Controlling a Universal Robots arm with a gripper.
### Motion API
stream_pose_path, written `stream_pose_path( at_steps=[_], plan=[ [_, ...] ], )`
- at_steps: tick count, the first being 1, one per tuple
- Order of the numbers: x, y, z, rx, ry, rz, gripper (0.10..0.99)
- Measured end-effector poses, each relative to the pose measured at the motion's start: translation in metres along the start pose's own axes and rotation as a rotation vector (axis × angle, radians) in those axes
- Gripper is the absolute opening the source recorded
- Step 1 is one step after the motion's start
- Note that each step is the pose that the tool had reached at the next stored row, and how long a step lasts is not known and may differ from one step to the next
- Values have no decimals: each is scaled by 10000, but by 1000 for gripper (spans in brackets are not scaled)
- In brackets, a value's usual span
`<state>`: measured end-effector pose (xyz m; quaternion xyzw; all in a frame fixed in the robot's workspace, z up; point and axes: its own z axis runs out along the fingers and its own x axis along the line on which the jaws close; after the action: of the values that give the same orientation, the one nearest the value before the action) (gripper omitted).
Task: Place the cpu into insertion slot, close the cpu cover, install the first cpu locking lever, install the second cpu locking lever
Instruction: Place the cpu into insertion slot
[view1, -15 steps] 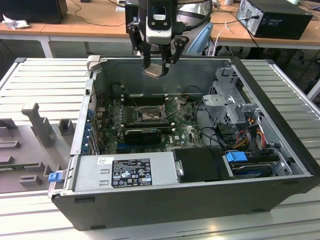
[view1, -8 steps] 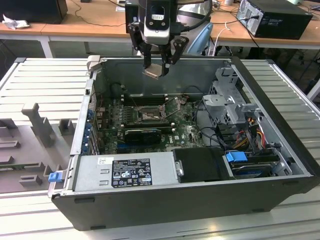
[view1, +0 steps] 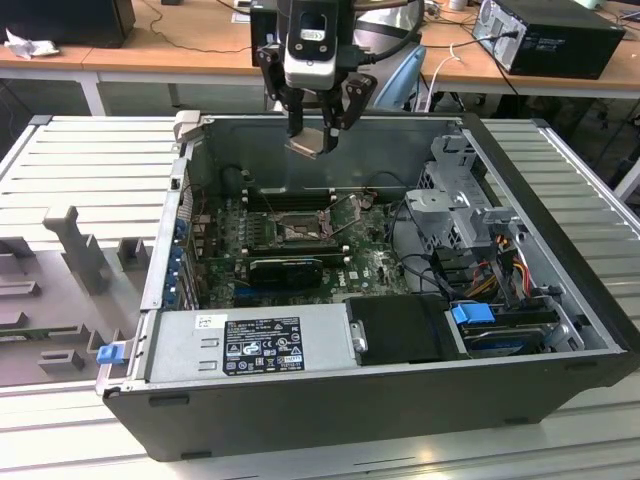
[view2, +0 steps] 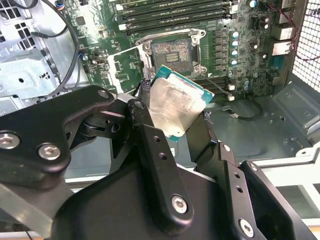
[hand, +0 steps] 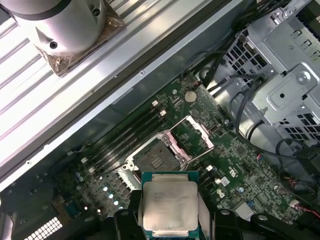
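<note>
My gripper (view1: 312, 130) hangs high above the open computer case, shut on the cpu (view1: 310, 141), a small square chip with a pale grey metal top (view2: 175, 107) (hand: 169, 206) and a teal edge. Black fingers (view2: 150, 145) clamp two opposite sides of the chip. Well below it the insertion slot (view1: 298, 232) (view2: 171, 51) (hand: 156, 159) lies bare on the green motherboard. The cpu cover (hand: 194, 134) (view2: 124, 67) is swung open beside the slot. Thin wire locking levers (view1: 345, 205) stand raised near the slot.
A long black expansion card (view1: 285, 268) sits in front of the slot. The power supply (view1: 250, 345) fills the case's near side, a metal drive cage (view1: 455, 195) with cables stands at the exterior view's right. Memory slots (view2: 170, 15) run behind the socket.
</note>
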<state>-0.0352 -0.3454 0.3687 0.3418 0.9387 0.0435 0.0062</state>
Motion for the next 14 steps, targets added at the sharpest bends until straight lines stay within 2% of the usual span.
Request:
stream_pose_path(
  at_steps=[14],
  plan=[
    [2, -3, 16, -20, -100, 1150, 529]
  ],
)
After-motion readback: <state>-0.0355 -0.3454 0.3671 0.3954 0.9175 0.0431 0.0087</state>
